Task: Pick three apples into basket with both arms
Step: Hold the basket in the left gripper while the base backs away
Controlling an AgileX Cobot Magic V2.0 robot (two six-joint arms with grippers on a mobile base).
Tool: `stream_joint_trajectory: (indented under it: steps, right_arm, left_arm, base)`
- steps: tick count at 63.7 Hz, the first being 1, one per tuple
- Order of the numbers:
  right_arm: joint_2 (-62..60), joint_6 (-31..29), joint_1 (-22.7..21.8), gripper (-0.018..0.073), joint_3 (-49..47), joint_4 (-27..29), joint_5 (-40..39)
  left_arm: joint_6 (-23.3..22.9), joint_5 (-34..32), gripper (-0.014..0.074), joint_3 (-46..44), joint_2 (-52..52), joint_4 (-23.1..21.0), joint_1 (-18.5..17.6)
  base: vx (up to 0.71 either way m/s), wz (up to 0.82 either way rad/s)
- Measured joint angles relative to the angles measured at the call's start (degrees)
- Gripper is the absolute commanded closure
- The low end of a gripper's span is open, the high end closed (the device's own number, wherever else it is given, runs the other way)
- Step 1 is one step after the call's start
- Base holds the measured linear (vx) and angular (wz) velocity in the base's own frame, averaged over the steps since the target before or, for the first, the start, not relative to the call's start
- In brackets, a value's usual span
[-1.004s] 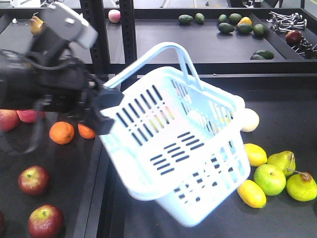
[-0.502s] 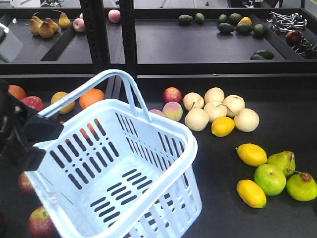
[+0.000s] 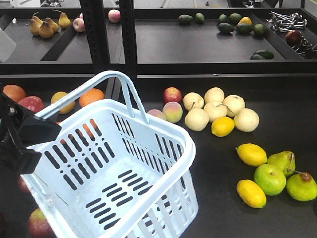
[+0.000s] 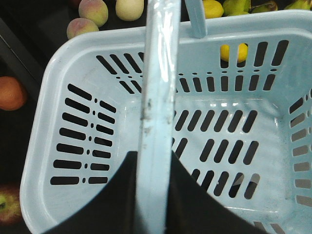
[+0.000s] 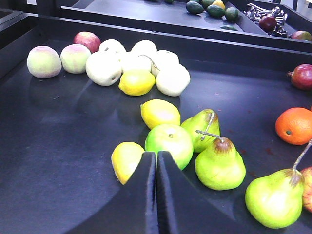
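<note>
The empty basket seems light and may swing; left tool clamps its handle, right tool closed on nothing.

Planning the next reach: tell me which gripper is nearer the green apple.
Right. The right gripper, shut, points at the green apple from well short of it. The left gripper is far off, clamped on the basket handle.

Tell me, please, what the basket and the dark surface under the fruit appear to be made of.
The basket: moulded plastic, pale blue-white and glossy; the even slots and shiny highlights on its handle, which is scuffed, suggest that. The dark surface: matte black with a faint sheen, perhaps a rubbery mat or coated board; the look leaves it open.
</note>
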Motion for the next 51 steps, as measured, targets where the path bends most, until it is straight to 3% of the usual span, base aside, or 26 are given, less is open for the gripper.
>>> stream_joint_trajectory:
  steps: [51]
  right_arm:
    - [0.00, 0.00, 0.00, 0.0568, 0.00, 0.00, 0.00]
  left_arm:
    - [-0.04, 0.00, 0.0604, 0.00, 0.00, 0.00, 0.00]
  base:
    - [-0.02, 0.05]
